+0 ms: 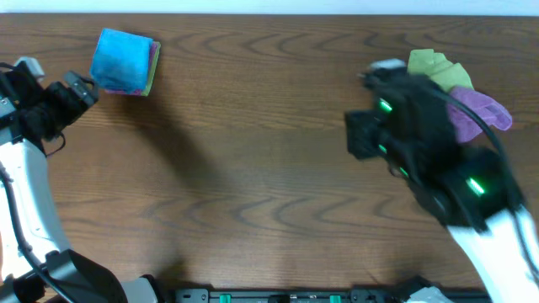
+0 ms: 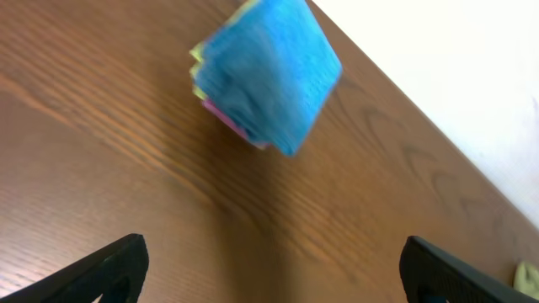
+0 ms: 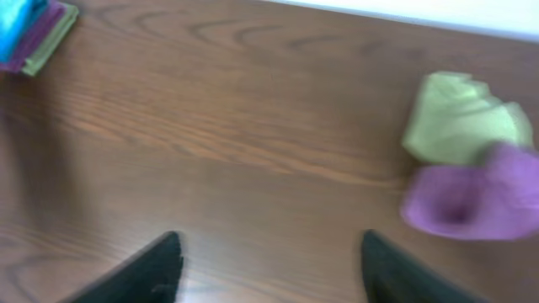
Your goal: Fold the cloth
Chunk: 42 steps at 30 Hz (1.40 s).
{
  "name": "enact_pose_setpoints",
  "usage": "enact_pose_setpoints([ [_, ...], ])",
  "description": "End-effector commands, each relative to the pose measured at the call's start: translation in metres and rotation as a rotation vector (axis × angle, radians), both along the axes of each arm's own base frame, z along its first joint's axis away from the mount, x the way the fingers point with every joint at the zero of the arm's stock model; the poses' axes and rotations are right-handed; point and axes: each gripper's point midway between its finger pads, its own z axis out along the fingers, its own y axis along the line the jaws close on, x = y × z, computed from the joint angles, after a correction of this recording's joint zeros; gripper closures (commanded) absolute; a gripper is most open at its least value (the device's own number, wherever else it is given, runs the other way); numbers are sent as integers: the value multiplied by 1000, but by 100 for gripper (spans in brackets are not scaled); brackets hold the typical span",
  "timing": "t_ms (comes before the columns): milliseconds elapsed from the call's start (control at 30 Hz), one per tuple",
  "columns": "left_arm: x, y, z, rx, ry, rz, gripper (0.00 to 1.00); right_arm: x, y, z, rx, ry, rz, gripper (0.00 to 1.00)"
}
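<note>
The sky-blue cloth [image 1: 122,59] lies folded into a small square at the far left of the table, on top of other folded cloths whose pink and yellow-green edges show beneath it. In the left wrist view the cloth [image 2: 269,71] lies ahead of the fingers. My left gripper [image 1: 84,88] is just left of it, open and empty, with bare wood under the left gripper [image 2: 274,278]. At the right side of the table, my right gripper [image 1: 368,101] is open over bare wood, and the right gripper [image 3: 274,269] holds nothing. The cloth [image 3: 17,21] shows far off in its top left corner.
A crumpled yellow-green cloth [image 1: 438,67] and a purple cloth [image 1: 480,111] lie at the far right, partly under the right arm. In the right wrist view the yellow-green cloth [image 3: 459,118] and purple cloth [image 3: 472,198] sit right of the fingers. The table's far edge runs close behind both piles.
</note>
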Motion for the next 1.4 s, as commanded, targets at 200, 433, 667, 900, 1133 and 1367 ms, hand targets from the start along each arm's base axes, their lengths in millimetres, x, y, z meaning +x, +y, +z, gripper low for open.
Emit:
enact_pose_setpoints([
  [200,-3,-99,57,202,-173,-378,5,-61,-62,51,-35,-176,-126,1],
  [433,-16,-197,75,196,-248,-624,5,-72,-68,59,-14,-212,-129,1],
  [667,-29,-248,74,175,-259,-759,4,-71,-67,58,-16,-210,-129,1],
  [900,-30,-252,74,176,-259,-769,5,-71,-67,58,-16,-210,-129,1],
  [1133,-11,-187,58,501,-146,-538,5,-71,-67,58,-16,-210,-129,1],
  [1367,4,-162,81,730,-309,-711,5,-71,-67,58,-16,-210,-129,1],
])
